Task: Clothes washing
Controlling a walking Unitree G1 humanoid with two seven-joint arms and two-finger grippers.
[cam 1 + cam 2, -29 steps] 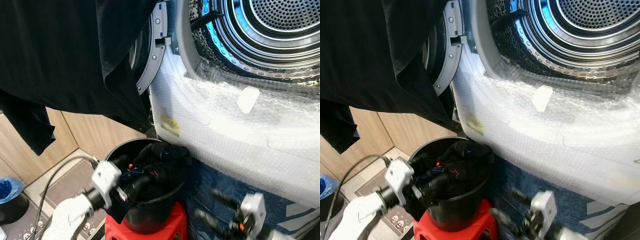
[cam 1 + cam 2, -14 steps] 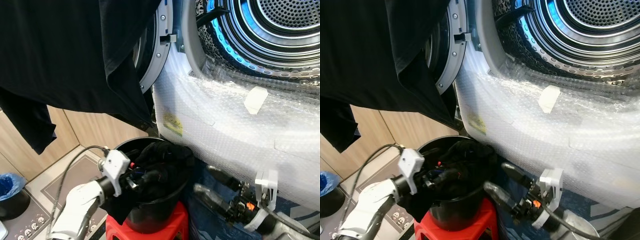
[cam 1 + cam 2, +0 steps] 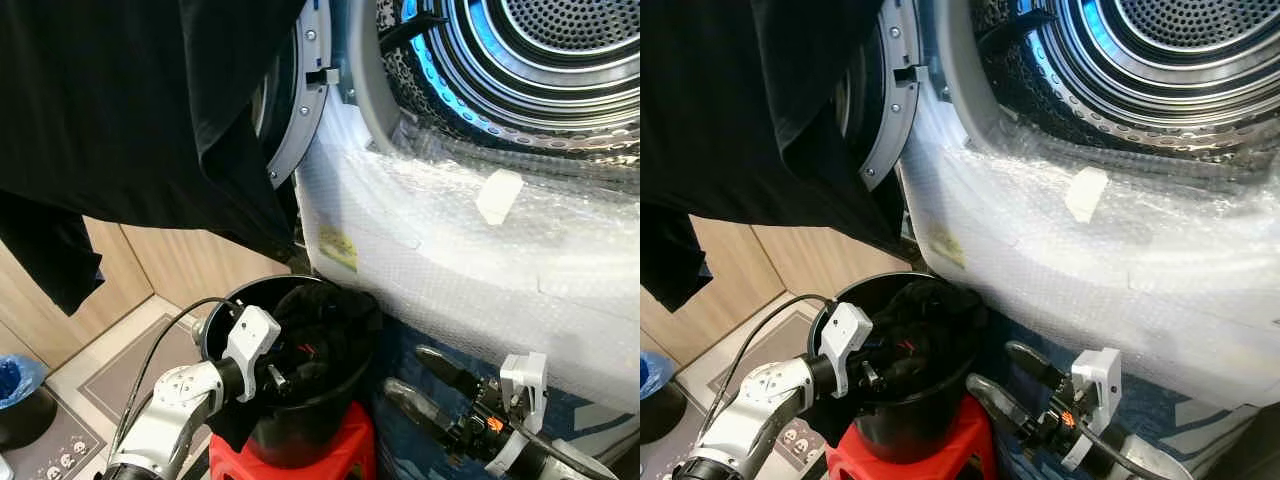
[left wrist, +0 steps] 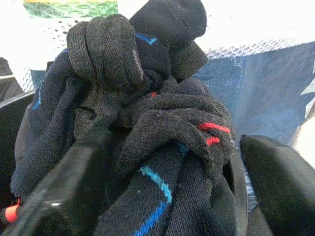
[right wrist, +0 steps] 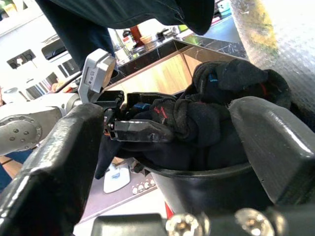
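Down at six o'clock in the head views, a black bucket (image 3: pixel 300 400) stands on a red stool (image 3: pixel 340 455), heaped with dark socks (image 4: pixel 147 128) that carry blue and red stripes. The left gripper (image 3: pixel 290 372) reaches into the bucket from about eight o'clock, its fingers spread wide on either side of the sock bundle; the wrist view suggests they bracket the pile without yet pinching it. The right gripper (image 3: pixel 425 385) sits just beside the bucket at about four o'clock, its fingers well parted and holding nothing, pointed toward the bucket wall. Above, at one o'clock, the washing machine drum (image 3: pixel 540 60) stands open, its front wrapped in bubble wrap (image 3: pixel 460 250), while a black garment (image 3: pixel 120 110) hangs over the open door (image 3: pixel 300 110) at eleven o'clock. The step in hand looks like picking laundry out of the bucket for loading. Next, the left fingers would need to close firmly on the bundle, lift it clear of the rim, and carry it up toward the drum mouth without snagging the hanging garment.
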